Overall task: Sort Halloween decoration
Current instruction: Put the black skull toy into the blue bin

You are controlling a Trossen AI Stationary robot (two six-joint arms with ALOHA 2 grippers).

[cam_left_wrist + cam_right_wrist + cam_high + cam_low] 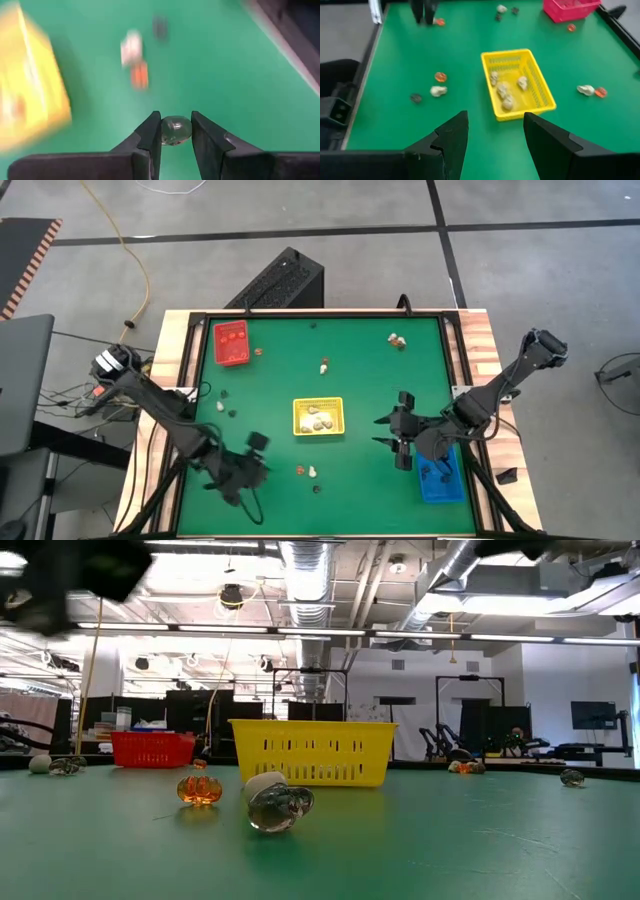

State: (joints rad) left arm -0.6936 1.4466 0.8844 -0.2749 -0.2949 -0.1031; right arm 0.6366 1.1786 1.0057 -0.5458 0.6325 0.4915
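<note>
Three rectangular plastic baskets sit on the green bench (360,370): one red basket (231,343) at the far left, one yellow basket (318,417) in the middle holding four cream-white trinkets (503,91), and one blue basket (441,477) under the right arm. The left gripper (175,131) hovers near the front left, its fingers (151,136) clamped on one small greyish translucent trinket (175,130). The right gripper (495,131) hangs with fingers spread, grasping nothing. One orange pumpkin trinket (198,789) and one cream trinket (438,91) lie loose near the yellow basket.
</note>
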